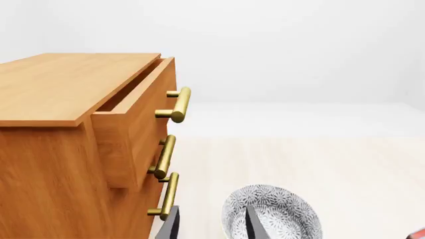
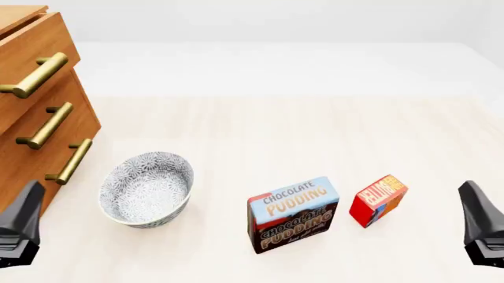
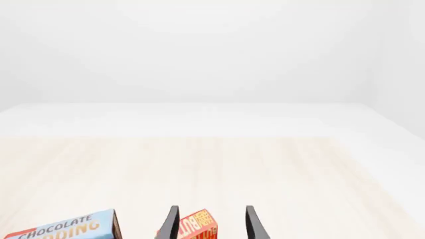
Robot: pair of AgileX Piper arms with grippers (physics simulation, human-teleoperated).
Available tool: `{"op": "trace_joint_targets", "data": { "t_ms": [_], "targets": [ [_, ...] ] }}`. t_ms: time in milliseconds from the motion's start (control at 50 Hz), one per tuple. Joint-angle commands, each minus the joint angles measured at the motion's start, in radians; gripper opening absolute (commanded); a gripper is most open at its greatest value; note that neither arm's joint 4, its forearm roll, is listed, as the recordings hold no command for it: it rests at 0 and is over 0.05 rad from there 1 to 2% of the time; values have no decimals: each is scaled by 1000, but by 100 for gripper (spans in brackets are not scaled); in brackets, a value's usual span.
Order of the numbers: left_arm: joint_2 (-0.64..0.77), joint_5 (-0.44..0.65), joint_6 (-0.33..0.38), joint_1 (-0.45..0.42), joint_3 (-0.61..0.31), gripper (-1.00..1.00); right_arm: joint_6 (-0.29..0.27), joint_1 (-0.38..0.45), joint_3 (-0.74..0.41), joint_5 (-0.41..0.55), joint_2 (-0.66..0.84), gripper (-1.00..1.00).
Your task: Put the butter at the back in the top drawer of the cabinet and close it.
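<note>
The butter (image 2: 378,199) is a small red box with an orange and blue label, standing on the table right of the pudding box. It also shows low in the right wrist view, butter (image 3: 197,226) framed between the fingers but farther ahead. My right gripper (image 3: 211,224) is open and empty; in the front view the right gripper (image 2: 473,197) sits at the right edge, apart from the butter. The cabinet (image 2: 32,88) stands at the far left. Its top drawer (image 1: 136,117) is pulled partly out, brass handle (image 1: 178,104) forward. My left gripper (image 1: 211,228) is open, low beside the cabinet.
A grey patterned bowl (image 2: 146,188) sits in front of the cabinet's lower drawers, just ahead of the left gripper (image 2: 28,200). The blue-and-brown Chocolate Pudding box (image 2: 293,213) stands between bowl and butter. Pale wooden tabletop stretches behind them.
</note>
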Motion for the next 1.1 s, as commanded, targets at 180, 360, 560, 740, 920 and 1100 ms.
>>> {"op": "trace_joint_targets", "data": {
  "t_ms": [180,360,560,740,920,1100],
  "targets": [
    [19,-5,4,4,-2,100,0,0,-3,-1,4,100],
    [39,-19,36,-26,-3,100,0,0,-3,-1,4,100],
    [13,-5,81,-28,-4,100,0,0,-3,-1,4,100],
    [311,-246,165,-62,-54,100,0,0,-3,-1,4,100],
    [473,-258,240,-74,-219,100,0,0,-3,-1,4,100],
    [390,-104,328,-90,-287,100,0,0,-3,-1,4,100]
  ]
}}
